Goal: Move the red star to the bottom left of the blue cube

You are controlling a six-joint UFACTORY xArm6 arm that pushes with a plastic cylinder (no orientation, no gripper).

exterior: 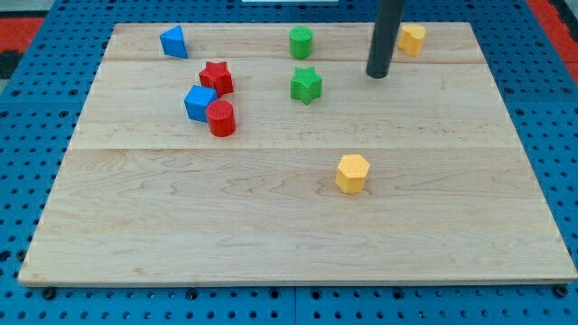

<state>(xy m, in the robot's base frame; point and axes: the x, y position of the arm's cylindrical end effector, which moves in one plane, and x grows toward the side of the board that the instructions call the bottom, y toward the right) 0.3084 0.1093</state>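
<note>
Red star (217, 78), five-pointed, touches blue cube's (200, 103) top-right; my tip (377, 75) grips nothing.

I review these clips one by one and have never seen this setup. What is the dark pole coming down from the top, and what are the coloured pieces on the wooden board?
One camera looks down at a wooden board. The dark pole is the arm's rod; my tip pushes blocks and holds nothing. It sits near the view's top right, beside a yellow block. At the view's left, the red star, blue cube and red cylinder cluster together. Also present: a blue block, green cylinder, green star and yellow hexagon.
</note>
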